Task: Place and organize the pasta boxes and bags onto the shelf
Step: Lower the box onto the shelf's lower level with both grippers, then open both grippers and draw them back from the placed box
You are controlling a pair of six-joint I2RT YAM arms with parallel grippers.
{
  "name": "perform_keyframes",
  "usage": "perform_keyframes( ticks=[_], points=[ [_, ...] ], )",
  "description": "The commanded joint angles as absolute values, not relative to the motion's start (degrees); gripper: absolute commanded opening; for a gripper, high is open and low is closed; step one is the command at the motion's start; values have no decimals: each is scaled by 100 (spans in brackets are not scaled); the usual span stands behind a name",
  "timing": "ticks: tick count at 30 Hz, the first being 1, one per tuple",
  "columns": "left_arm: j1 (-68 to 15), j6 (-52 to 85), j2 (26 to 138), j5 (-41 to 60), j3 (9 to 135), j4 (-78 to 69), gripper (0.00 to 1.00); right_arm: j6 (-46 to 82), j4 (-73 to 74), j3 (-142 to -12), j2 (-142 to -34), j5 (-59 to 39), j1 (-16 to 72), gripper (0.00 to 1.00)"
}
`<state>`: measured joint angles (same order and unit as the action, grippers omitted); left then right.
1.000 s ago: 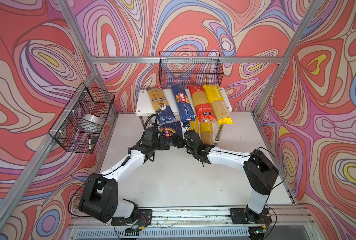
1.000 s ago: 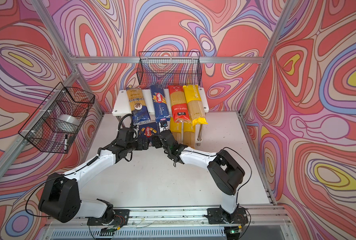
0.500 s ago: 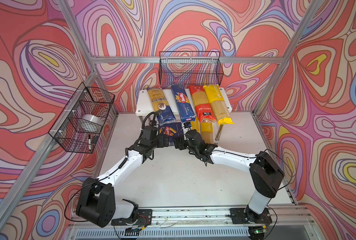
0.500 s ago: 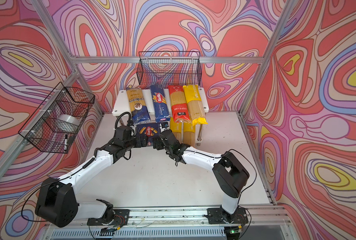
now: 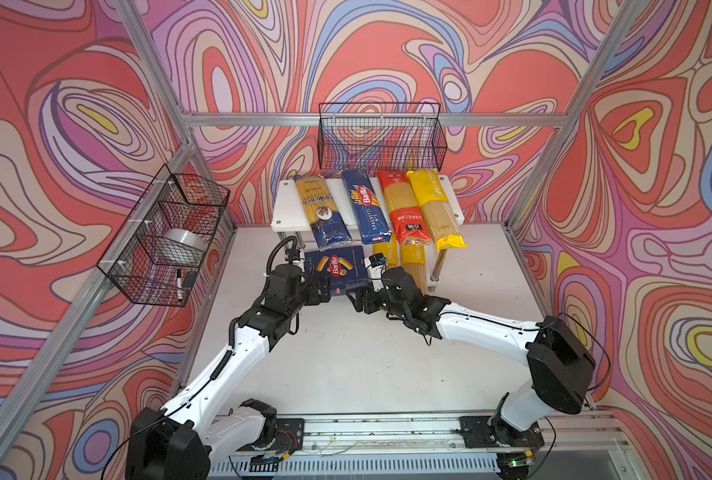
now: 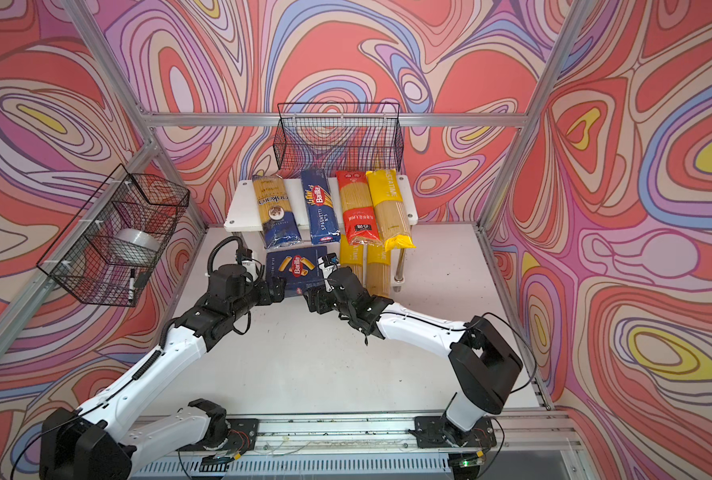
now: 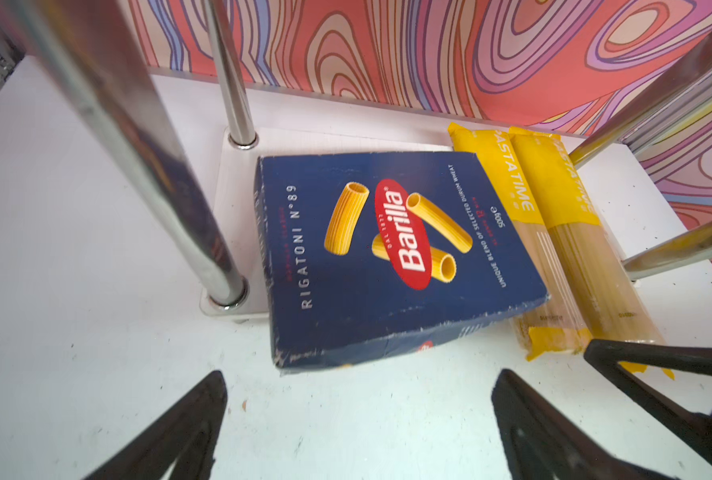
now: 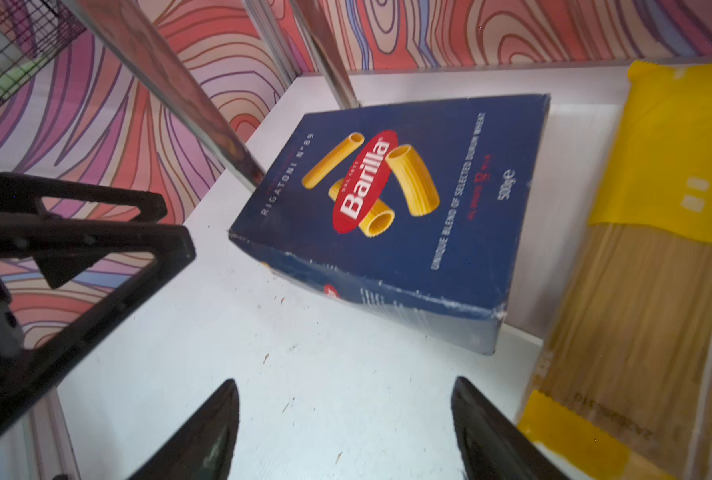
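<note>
The wide rigatoni pasta box (image 5: pixel 337 268) (image 7: pixel 387 249) (image 8: pixel 400 216) lies flat and skewed on the shelf's lower board (image 7: pixel 229 232). Its near end sticks out past the board's front edge. Two yellow bags (image 5: pixel 408 262) (image 7: pixel 553 232) lie beside it. On the top board (image 5: pixel 285 212) lie a dark blue and gold bag (image 5: pixel 321 212), the spaghetti box (image 5: pixel 364 208), a red bag (image 5: pixel 404 208) and a yellow bag (image 5: pixel 435 208). My left gripper (image 5: pixel 321 291) (image 7: pixel 360 374) and right gripper (image 5: pixel 360 301) (image 8: pixel 346 381) are both open and empty, just short of the rigatoni box.
Chrome shelf legs (image 7: pixel 138 145) stand close to my left gripper. A black wire basket (image 5: pixel 381 137) hangs on the back wall above the shelf. Another wire basket (image 5: pixel 167 237) on the left wall holds a tape roll (image 5: pixel 181 241). Bare white table lies in front.
Both grippers have drawn back a little from the rigatoni box toward the table's front. The box lies where it was.
</note>
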<state>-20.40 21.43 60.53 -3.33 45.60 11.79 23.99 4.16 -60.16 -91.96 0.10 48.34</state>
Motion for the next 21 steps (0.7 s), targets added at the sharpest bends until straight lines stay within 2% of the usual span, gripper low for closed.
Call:
perform_keyframes(
  ticks=[1,5,10,14,21],
  points=[
    [-2030,2429,5485,-481,4344,1825,100,2246,436,-5815,-9036,-452,5052,81],
    [-2030,2802,4719,-550,3939,2335,100,2240,776,-5830,-9284,-955,5166,81],
    [-2030,3392,3750,-174,3313,2672,100,2316,1318,-6075,-9817,-1308,5185,79],
    [-2028,3524,3011,-474,3063,3236,100,2324,1620,-6492,-10386,-1770,5184,79],
    [-2030,3609,2334,-640,2784,3709,100,2418,1924,-7119,-11137,-2045,5185,79]
  ],
)
